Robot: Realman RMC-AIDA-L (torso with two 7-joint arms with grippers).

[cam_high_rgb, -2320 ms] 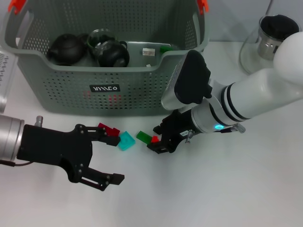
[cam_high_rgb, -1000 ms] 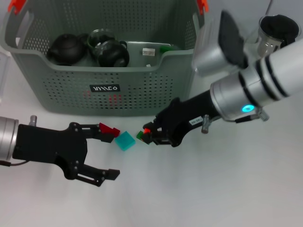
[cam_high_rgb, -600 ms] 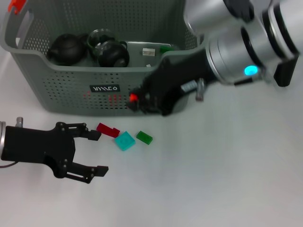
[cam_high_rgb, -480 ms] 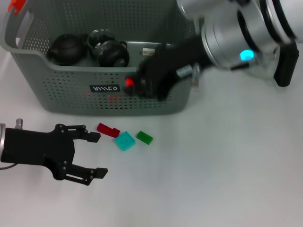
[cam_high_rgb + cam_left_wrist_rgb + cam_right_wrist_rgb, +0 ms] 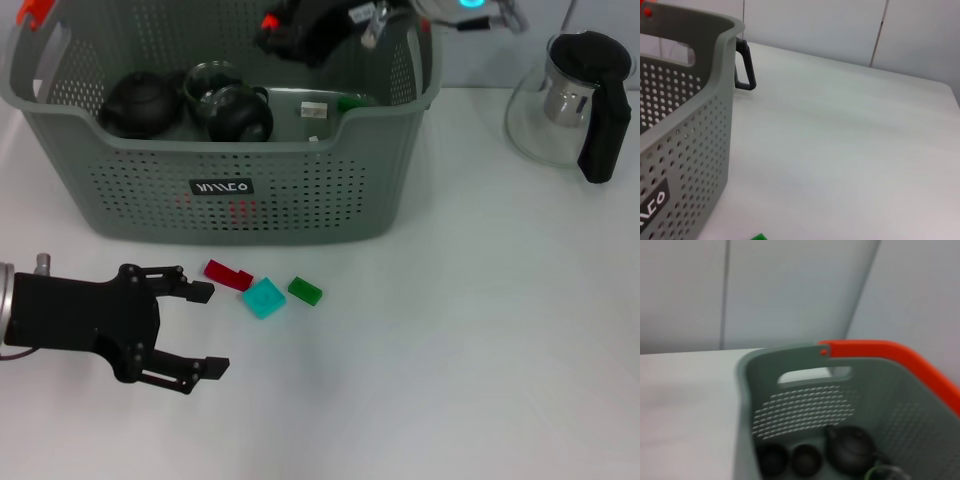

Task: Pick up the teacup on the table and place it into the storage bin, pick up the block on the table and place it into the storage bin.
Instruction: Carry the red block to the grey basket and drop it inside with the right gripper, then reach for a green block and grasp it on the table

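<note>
Hovering above the storage bin (image 5: 250, 150), the right tool (image 5: 275, 25) pinches a small red block (image 5: 270, 21). Below it, 3 blocks lie beside the left tool (image 5: 205, 330), whose fingers spread wide over the bench (image 5: 450, 350).

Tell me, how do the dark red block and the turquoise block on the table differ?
The dark red block is a narrow, elongated bar; the turquoise block is a broader, squarish piece. The red one lies nearer the storage bin and the open left gripper; the turquoise one sits between it and a small green block. Both lie flat on the white table, outside the bin, untouched.
</note>
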